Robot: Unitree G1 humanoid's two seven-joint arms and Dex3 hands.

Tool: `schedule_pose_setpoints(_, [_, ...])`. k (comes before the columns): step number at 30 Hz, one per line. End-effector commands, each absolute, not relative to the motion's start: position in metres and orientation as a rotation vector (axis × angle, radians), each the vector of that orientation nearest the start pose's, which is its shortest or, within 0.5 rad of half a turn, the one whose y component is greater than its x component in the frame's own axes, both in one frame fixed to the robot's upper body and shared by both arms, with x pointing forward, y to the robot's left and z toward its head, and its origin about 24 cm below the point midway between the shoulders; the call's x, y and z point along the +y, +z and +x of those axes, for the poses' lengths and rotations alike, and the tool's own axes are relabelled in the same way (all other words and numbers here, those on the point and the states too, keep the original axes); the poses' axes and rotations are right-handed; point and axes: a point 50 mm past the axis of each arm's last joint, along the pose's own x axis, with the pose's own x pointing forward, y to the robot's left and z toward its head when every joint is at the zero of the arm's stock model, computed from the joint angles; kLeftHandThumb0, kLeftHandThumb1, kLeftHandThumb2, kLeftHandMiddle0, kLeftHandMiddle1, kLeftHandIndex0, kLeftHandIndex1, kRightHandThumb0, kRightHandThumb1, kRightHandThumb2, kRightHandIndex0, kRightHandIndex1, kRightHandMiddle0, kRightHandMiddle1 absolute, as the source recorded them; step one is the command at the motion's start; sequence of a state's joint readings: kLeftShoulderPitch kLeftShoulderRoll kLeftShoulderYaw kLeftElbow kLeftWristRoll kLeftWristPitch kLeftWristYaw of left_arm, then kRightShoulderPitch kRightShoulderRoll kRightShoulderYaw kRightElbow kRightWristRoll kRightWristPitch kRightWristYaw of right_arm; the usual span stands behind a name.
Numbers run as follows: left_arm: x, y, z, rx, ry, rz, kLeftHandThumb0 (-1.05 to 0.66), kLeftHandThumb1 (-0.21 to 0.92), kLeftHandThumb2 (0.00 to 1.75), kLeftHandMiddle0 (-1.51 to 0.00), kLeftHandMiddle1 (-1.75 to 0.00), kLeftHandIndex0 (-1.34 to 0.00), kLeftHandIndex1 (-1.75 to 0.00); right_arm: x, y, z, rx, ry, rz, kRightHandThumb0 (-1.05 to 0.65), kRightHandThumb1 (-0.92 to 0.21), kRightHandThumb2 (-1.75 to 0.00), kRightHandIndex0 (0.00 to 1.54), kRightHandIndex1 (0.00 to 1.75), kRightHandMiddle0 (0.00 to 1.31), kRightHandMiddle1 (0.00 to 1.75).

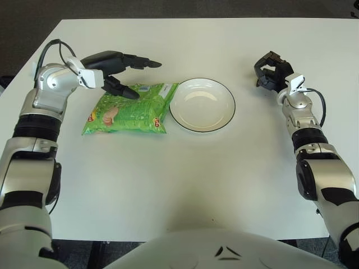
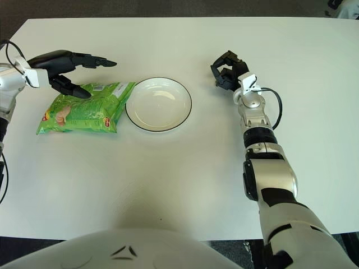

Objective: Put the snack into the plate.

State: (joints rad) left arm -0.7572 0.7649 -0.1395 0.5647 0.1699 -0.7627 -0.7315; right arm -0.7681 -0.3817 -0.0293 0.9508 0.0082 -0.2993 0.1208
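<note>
A white table (image 1: 185,168) fills the view, with dark grey floor (image 1: 168,8) beyond its far edge

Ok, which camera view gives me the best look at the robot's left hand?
The left eye view: it shows the left hand with spread fingers over the far end of the snack bag, with wrist and forearm visible. The right eye view shows the same hand near its left edge, most of the arm cut off.

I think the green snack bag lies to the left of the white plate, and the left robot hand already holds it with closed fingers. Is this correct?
Not fully. The green snack bag does lie left of the white plate, but the left robot hand does not hold it. The left eye view shows its fingers spread open over the bag's far edge, not closed on it.
</note>
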Motion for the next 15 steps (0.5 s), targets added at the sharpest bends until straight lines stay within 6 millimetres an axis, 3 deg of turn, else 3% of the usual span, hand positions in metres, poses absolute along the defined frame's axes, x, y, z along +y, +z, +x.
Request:
schedule_pose_setpoints(1, [0.2199, 0.2035, 0.3290, -0.427, -0.838, 1.296, -0.92, 0.92, 0.37, -0.35, 0.00, -0.39, -0.01, -0.2293, 0.0603, 0.3626, 0.125, 0.058, -0.364, -0.37, -0.76, -0.67, 0.72, 1.70, 0.36, 1.67])
schedule_pose_setpoints(15, [0.2213, 0.2014, 0.3291, -0.292, -0.963, 1.240, -1.00, 0.92, 0.42, -0.31, 0.00, -0.34, 0.00, -0.2301, 0.0595, 0.3623, 0.127, 0.055, -0.365, -0.38, -0.74, -0.71, 0.72, 1.70, 0.37, 1.68])
